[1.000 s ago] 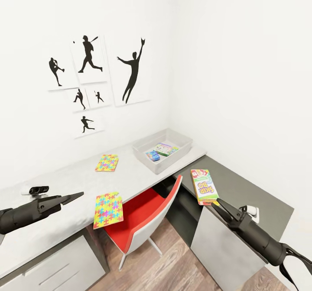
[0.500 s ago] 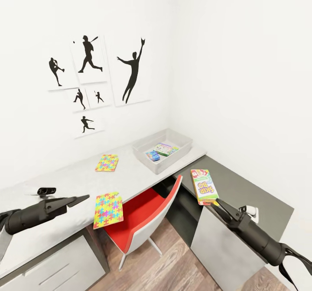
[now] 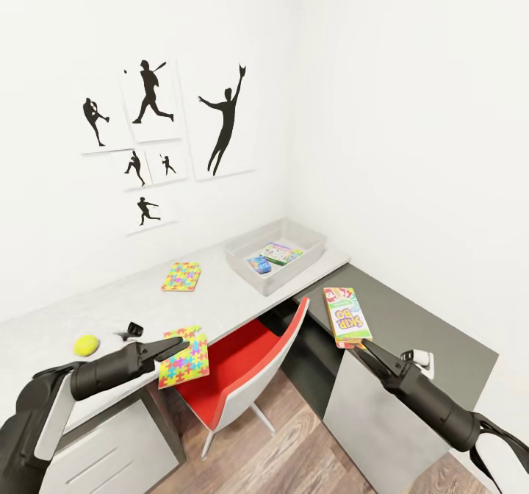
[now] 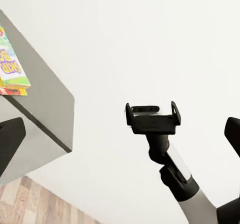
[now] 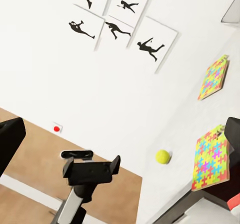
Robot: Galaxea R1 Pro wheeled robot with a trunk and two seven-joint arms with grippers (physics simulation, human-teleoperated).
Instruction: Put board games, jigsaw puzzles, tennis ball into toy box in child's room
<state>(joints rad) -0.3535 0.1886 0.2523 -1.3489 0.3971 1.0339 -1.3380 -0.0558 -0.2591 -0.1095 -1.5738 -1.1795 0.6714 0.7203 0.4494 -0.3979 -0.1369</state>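
Right claw (image 3: 365,344) is open and empty near the SKIP-BO box (image 3: 346,317); left claw (image 3: 178,344) is hanging released over the near puzzle (image 3: 184,356) — ball (image 3: 86,345) sitting behind it.

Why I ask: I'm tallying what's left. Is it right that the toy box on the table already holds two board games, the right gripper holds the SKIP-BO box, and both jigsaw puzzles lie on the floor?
Not quite. In the head view both jigsaw puzzles lie on the table, not the floor. The toy box with two games is right, but the right gripper isn't holding the SKIP-BO box.
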